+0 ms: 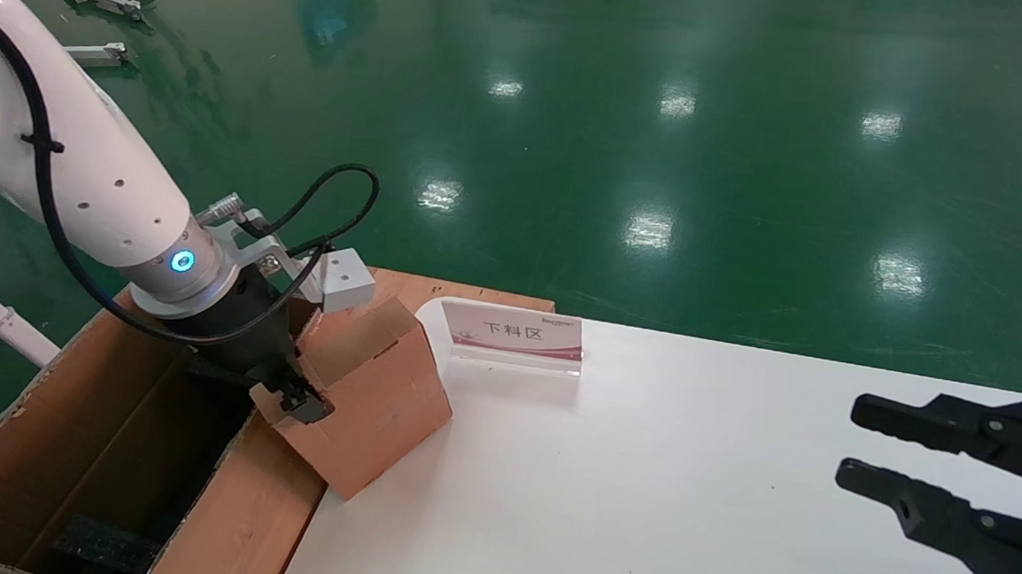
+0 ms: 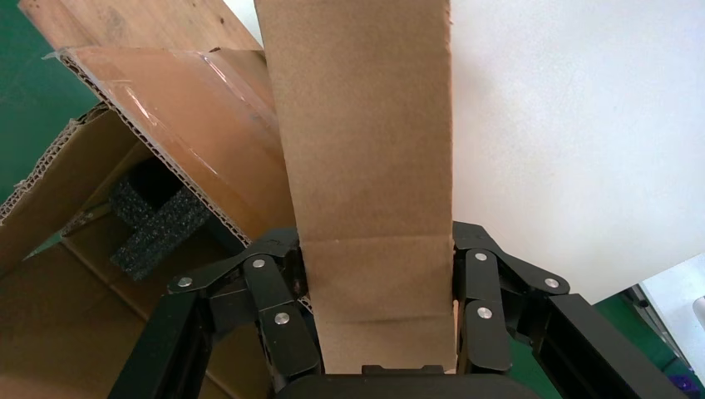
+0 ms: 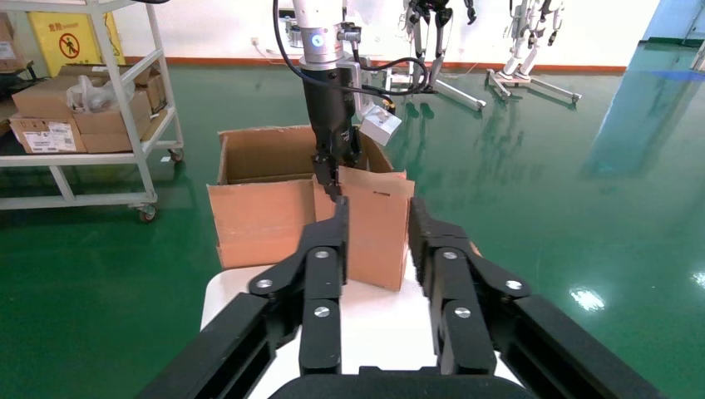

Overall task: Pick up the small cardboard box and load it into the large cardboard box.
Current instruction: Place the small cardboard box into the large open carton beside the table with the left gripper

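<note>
My left gripper (image 1: 293,395) is shut on the small cardboard box (image 1: 376,390), an orange-brown carton held tilted at the white table's left edge, right beside the large cardboard box (image 1: 102,439). In the left wrist view the small box (image 2: 366,150) fills the gap between the fingers (image 2: 274,307). The large box's taped flap (image 2: 191,125) and black foam (image 2: 158,220) lie just beyond. I cannot tell whether the small box's lower edge touches the table. My right gripper (image 1: 850,439) is open and empty at the right over the table, and it faces the small box (image 3: 378,237).
A clear sign stand with a pink label (image 1: 513,333) stands on the white table (image 1: 640,490) just right of the small box. A flat wooden board (image 1: 475,295) lies behind it. Green floor surrounds the table. A shelving cart (image 3: 83,108) stands far off.
</note>
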`<state>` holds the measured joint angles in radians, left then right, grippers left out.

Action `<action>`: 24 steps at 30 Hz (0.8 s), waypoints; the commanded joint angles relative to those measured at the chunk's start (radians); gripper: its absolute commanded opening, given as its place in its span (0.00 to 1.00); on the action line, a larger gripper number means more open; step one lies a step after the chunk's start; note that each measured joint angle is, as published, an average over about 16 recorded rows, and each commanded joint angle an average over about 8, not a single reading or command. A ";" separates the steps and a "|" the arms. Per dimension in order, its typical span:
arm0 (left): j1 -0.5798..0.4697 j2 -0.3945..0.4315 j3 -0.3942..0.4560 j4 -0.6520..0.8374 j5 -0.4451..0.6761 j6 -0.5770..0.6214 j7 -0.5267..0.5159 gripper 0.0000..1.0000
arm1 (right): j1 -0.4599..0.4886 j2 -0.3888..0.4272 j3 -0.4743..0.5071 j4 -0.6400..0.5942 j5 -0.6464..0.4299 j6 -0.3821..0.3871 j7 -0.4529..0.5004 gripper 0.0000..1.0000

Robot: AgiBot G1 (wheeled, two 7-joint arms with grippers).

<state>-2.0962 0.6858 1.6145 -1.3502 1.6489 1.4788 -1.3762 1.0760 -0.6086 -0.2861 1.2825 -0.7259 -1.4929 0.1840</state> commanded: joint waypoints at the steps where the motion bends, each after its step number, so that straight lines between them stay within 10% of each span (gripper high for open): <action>1: 0.000 0.000 0.000 0.000 0.000 0.000 0.000 0.00 | 0.000 0.000 0.000 0.000 0.000 0.000 0.000 0.66; 4: 0.000 0.000 0.000 0.001 0.000 0.000 0.000 0.00 | 0.000 0.000 0.000 0.000 0.000 0.000 0.000 1.00; 12: -0.070 -0.007 -0.041 0.018 -0.049 0.023 0.008 0.00 | 0.000 0.000 0.000 0.000 0.000 0.000 0.000 1.00; 24: -0.440 -0.044 -0.154 0.104 -0.174 0.102 -0.022 0.00 | 0.001 0.000 -0.001 -0.001 0.000 0.000 -0.001 1.00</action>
<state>-2.5407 0.6477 1.4753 -1.2396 1.4881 1.5811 -1.3973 1.0767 -0.6084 -0.2872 1.2816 -0.7255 -1.4930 0.1832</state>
